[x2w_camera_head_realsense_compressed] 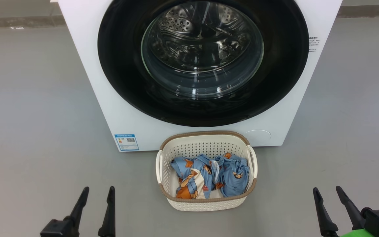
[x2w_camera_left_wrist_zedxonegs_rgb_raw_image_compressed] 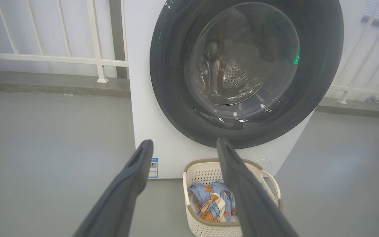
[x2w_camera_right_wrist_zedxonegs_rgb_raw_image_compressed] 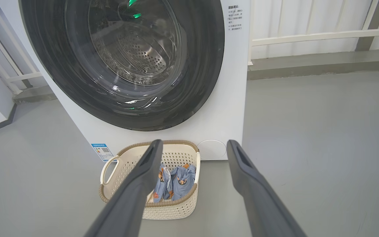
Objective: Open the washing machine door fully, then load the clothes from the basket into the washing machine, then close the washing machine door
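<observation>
While the washing machine door [x2w_camera_head_realsense_compressed: 203, 59] sits shut, flush against the front of the white washing machine [x2w_camera_head_realsense_compressed: 87, 65], the basket [x2w_camera_head_realsense_compressed: 206, 201] stands on the grey floor [x2w_camera_head_realsense_compressed: 28, 115] directly before it, just below the door's glossy black rim and close to the machine's base. The clothes [x2w_camera_head_realsense_compressed: 209, 176], light blue with orange-brown cartoon animals and a cream patch, lie crumpled inside the basket, below its brown woven-look rim. Through the door's clear glass the perforated steel drum [x2w_camera_head_realsense_compressed: 189, 26] can be seen. A small blue label sticker [x2w_camera_head_realsense_compressed: 126, 142] marks the machine's lower corner to the left of the basket, and a round white cap [x2w_camera_head_realsense_compressed: 258, 134] sits at the opposite corner. In the head view the left gripper [x2w_camera_head_realsense_compressed: 98, 189] hangs at lower left and the right gripper [x2w_camera_head_realsense_compressed: 327, 188] at lower right, either side of the basket and apart from it, fingers pointing toward the machine. The jaws of both stand wide apart with nothing between them. A white railing [x2w_camera_left_wrist_zedxonegs_rgb_raw_image_compressed: 44, 59] runs behind the machine.
</observation>
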{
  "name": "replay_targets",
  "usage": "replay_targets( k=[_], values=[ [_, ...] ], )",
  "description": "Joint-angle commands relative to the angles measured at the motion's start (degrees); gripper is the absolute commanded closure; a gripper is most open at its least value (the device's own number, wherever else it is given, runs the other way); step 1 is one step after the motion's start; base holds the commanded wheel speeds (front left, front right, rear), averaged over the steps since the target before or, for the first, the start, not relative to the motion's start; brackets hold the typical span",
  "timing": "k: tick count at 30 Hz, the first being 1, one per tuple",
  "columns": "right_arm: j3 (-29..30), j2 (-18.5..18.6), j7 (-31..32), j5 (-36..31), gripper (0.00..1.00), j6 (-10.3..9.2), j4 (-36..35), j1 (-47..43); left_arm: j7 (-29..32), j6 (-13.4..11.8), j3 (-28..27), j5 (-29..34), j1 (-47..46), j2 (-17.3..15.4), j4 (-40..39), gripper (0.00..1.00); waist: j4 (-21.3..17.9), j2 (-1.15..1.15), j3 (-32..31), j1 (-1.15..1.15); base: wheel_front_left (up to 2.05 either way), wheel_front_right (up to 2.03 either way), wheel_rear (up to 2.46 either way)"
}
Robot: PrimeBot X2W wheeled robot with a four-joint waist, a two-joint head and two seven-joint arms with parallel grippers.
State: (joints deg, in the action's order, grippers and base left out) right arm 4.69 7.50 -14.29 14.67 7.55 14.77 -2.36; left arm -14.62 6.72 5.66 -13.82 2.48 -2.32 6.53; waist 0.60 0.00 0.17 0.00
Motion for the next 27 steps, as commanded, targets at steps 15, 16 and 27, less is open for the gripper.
replay_targets(
  k=[15,16,27],
  values=[
    [-0.66,0.53,-0.71,-0.25,0.0,-0.06,-1.52,0.74,-0.38,-1.11,-1.59,3.38,-1.26,-0.55,-0.85,0.0,-0.01,0.0,-0.01,0.0,0.51,0.51,-1.01],
    [-0.66,0.53,-0.71,-0.25,0.0,-0.06,-1.54,0.74,-0.38,-1.11,-1.62,3.38,-1.25,-0.55,-0.88,0.0,-0.02,0.0,-0.01,0.0,1.13,1.13,-2.26],
    [-0.77,0.7,-0.71,-0.09,0.0,-0.06,-1.4,0.91,-0.38,-0.99,-1.53,3.06,-1.5,-0.55,-1.01,0.0,-0.01,0.0,0.24,0.0,1.23,1.23,-2.46]
  ],
)
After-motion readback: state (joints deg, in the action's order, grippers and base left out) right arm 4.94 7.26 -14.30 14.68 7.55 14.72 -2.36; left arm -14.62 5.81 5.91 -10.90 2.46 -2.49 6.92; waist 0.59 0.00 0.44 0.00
